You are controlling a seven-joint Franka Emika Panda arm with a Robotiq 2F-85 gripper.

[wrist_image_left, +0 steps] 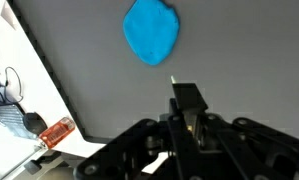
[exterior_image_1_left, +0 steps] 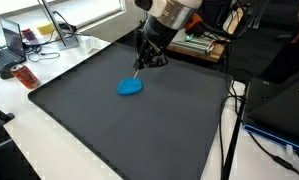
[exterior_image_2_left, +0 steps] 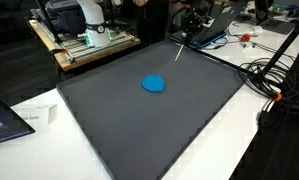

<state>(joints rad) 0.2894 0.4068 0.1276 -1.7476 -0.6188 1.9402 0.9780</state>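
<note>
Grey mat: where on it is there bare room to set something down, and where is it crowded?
The grey mat is bare nearly everywhere, with wide free patches between the blue blob and every mat edge. It is crowded only at the blob, while the gripper holds a thin stick in the air away from it, and off the mat by the orange can and cables.

One blue blob (exterior_image_1_left: pixel 130 87), one thin stick (exterior_image_2_left: pixel 177 52), one dark mat (exterior_image_1_left: pixel 109 125) and one orange can (exterior_image_1_left: pixel 27 77).
</note>
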